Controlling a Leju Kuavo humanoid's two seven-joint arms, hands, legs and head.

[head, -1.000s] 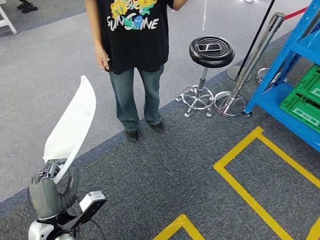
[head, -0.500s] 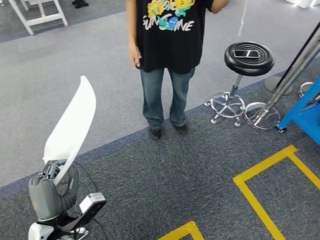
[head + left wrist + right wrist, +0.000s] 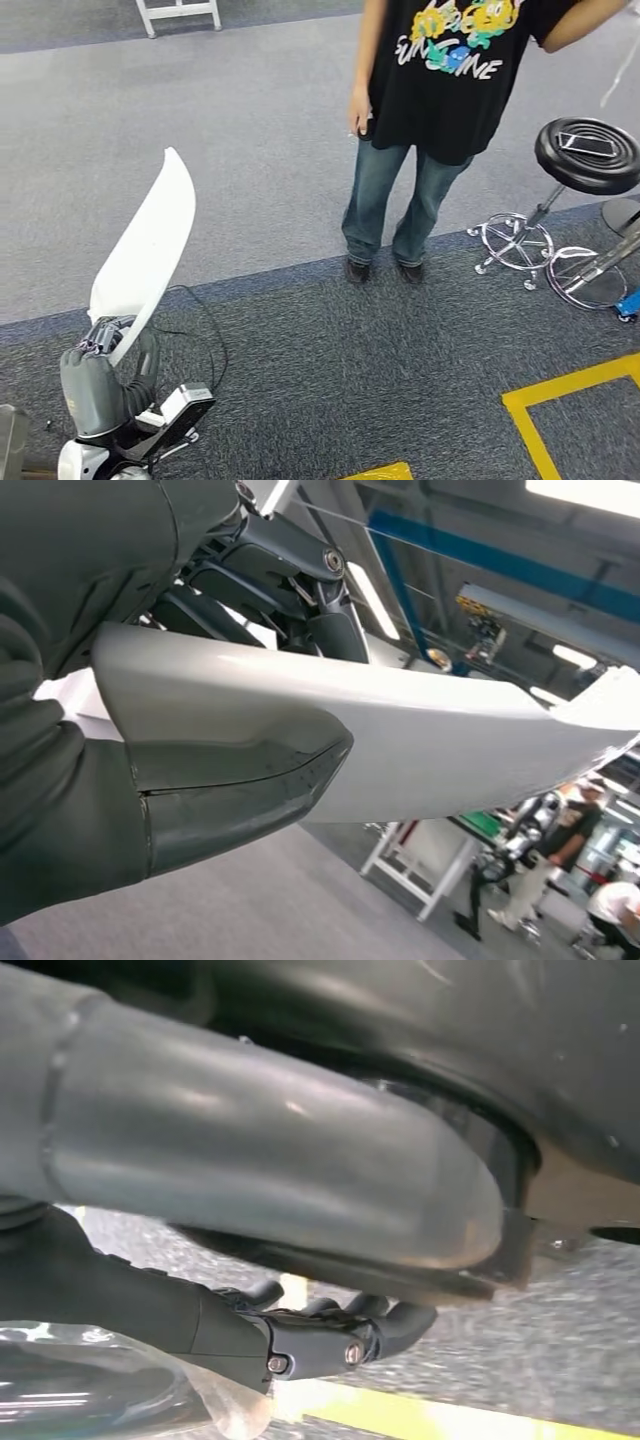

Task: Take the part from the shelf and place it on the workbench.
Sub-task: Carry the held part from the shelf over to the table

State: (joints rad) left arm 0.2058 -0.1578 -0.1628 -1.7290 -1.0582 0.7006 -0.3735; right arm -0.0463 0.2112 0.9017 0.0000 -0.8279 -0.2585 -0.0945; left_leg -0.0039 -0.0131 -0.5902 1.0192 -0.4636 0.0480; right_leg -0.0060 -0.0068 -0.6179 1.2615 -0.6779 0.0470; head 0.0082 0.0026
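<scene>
One white part [image 3: 143,250], long, curved and thin-walled, stands nearly upright in the left hand [image 3: 102,385], its broad end rising above the hand and its lower end clamped there. The left wrist view shows the thumb [image 3: 226,800] pressed along one face of the part [image 3: 423,740] and the darker fingers [image 3: 287,580] bearing on the opposite face: a firm clasp across the panel's thickness. The upright carry probably keeps the long shape close to the body and off the floor while the robot travels.

Right hand [image 3: 332,1335]: hangs low over the carpet with dark fingers partly curled; whether it is clenched or slack I cannot tell. Nothing can be made out in it.

Surroundings, head view:
- A grey carpet [image 3: 340,380] with a paler strip beyond, crossed by yellow tape lines [image 3: 558,395] at the right.
- A black cable [image 3: 204,330] lying looped on the carpet just beside the left hand.
- A person [image 3: 438,100] in a black printed shirt and jeans, standing well apart from the part, ahead and to the right.
- A black round stool [image 3: 589,155] on a chrome base, a phone resting on its seat, right of the person.
- White frame legs [image 3: 177,12] at the far edge.

Status, as judged: part off the shelf and in transit; workbench placement not yet done. The cable underfoot is the nearest hazard.
</scene>
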